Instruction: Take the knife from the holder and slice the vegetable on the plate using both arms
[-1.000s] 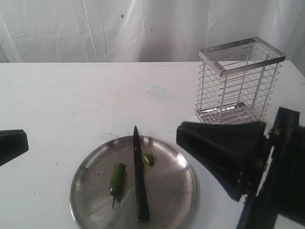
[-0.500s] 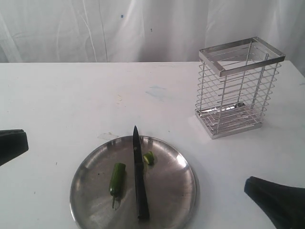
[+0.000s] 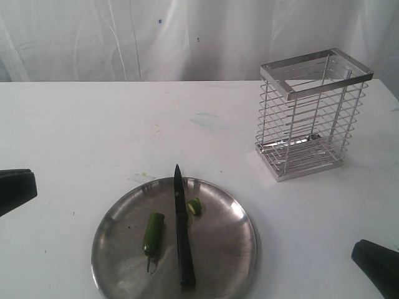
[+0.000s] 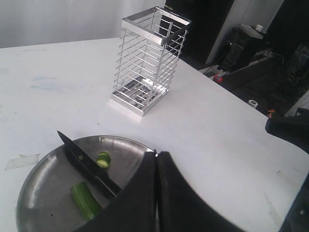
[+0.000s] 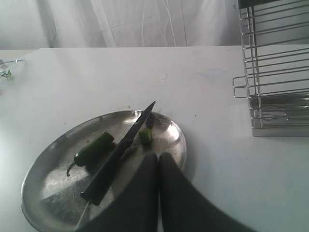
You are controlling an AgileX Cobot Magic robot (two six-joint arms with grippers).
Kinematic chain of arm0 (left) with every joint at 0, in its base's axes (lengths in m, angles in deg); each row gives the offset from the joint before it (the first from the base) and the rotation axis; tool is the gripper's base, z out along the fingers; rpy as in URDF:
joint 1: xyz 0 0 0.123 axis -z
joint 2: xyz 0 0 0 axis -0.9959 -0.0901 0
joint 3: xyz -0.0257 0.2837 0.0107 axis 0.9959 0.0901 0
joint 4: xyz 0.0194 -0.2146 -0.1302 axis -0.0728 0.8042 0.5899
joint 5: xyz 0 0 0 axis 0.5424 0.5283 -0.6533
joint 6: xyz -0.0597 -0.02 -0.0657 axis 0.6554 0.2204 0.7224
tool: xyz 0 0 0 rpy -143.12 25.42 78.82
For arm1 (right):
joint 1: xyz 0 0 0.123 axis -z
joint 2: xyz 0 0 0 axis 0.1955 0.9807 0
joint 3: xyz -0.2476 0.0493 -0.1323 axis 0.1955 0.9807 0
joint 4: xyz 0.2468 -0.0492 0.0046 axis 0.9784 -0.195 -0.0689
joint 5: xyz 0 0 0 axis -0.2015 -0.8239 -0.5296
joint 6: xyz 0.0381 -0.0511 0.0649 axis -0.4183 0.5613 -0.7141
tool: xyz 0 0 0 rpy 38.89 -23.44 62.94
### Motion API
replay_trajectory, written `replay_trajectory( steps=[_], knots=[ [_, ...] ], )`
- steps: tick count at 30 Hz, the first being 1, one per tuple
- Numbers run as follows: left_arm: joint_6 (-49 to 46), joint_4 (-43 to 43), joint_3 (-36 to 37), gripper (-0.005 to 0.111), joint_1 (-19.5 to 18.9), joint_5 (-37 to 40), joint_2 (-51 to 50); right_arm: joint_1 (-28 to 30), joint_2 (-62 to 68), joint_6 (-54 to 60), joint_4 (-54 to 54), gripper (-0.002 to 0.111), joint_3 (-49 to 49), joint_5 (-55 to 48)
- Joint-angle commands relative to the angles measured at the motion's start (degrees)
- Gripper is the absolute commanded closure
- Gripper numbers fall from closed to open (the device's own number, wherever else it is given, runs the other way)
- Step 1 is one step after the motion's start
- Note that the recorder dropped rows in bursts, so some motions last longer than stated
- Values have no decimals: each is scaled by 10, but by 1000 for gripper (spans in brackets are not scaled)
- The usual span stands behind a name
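Note:
The knife (image 3: 181, 232) lies flat across the steel plate (image 3: 232, 255), tip pointing away, with nothing holding it. The green vegetable (image 3: 153, 234) rests left of the blade, and a small cut piece (image 3: 194, 206) lies right of it. The wire holder (image 3: 312, 112) stands empty at the back right. My left gripper (image 4: 157, 153) is shut and empty, off the plate's left side (image 3: 15, 189). My right gripper (image 5: 159, 155) is shut and empty too; only a black tip (image 3: 377, 265) shows at the lower right corner. Knife (image 5: 118, 152), vegetable (image 5: 91, 150) and plate (image 5: 34, 193) also appear in the right wrist view.
A white table (image 3: 124, 124) runs back to a white curtain (image 3: 187, 37). In the left wrist view, dark equipment and cables (image 4: 251, 43) stand beyond the table's edge past the holder (image 4: 147, 60).
The right arm has pulled back from beside the plate toward the lower right, now almost out of the exterior view. Knife, vegetable pieces and left arm have not moved.

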Motion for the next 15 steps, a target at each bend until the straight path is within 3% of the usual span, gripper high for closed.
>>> replay_trajectory(
  steps=[1,9,15],
  knots=[
    [1,7,4,107,1,4,5,5,-4,2,-6,108,4,-1],
    [1,7,4,107,1,3,5,29,-38,2,-5,108,4,-7],
    [1,6,3,107,1,3,8,144,-44,2,2,108,4,-4]
  ],
)
